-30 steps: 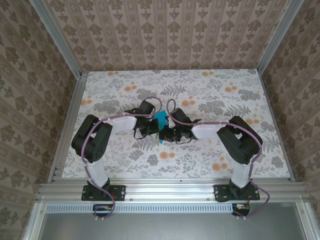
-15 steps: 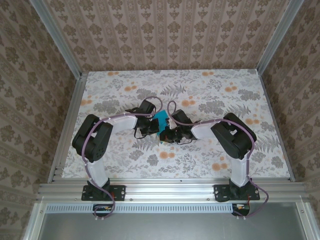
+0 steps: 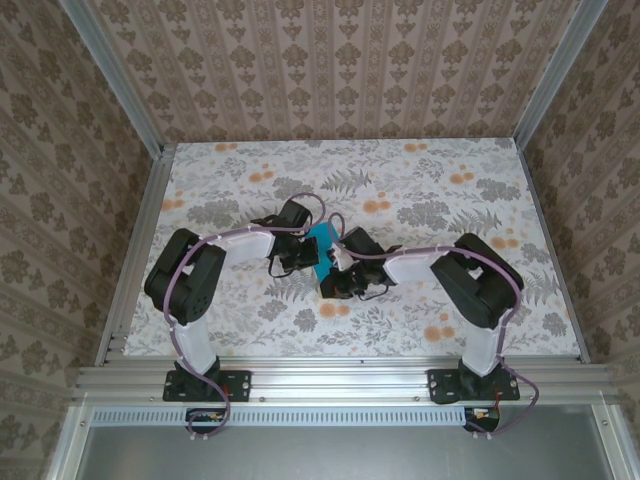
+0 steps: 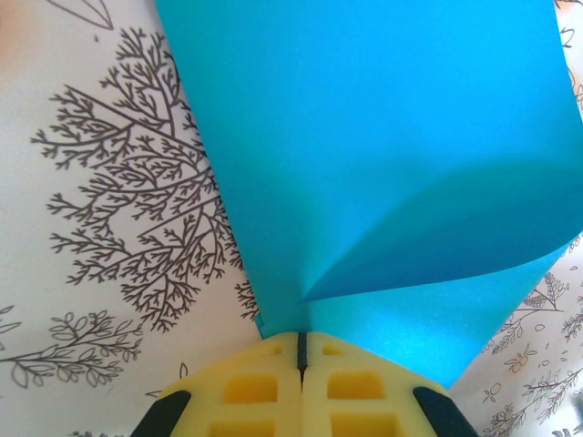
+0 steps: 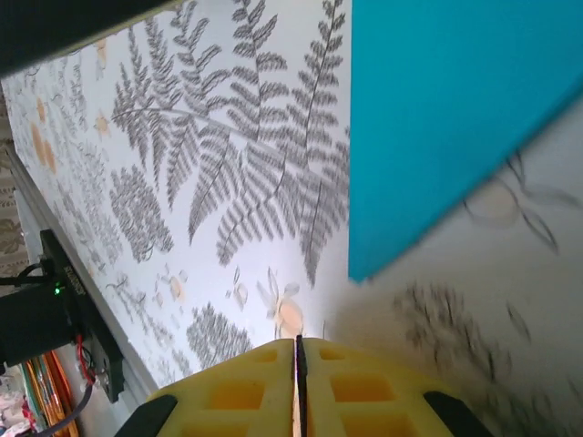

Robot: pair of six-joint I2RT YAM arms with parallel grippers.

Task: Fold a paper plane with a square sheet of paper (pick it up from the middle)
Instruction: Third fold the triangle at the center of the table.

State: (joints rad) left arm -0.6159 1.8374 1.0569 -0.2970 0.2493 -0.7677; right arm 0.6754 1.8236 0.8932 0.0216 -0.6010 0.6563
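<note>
The right tool [image 5: 298, 348], jaws together and empty, has drawn back toward its base in the last second. A corner of the paper [image 5: 446, 100] now lies just ahead of it on the worktop [image 5: 228, 182]. Beyond, the left tool [image 4: 300, 344] stays pinched on the curled paper, so re-gripping probably comes next.

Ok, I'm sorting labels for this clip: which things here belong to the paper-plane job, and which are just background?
In the job:
teal sheet of paper, pinched by the shut left gripper
right gripper, shut, near the sheet's corner, not touching it

Just there:
floral table cover
aluminium frame
patterned walls
</note>
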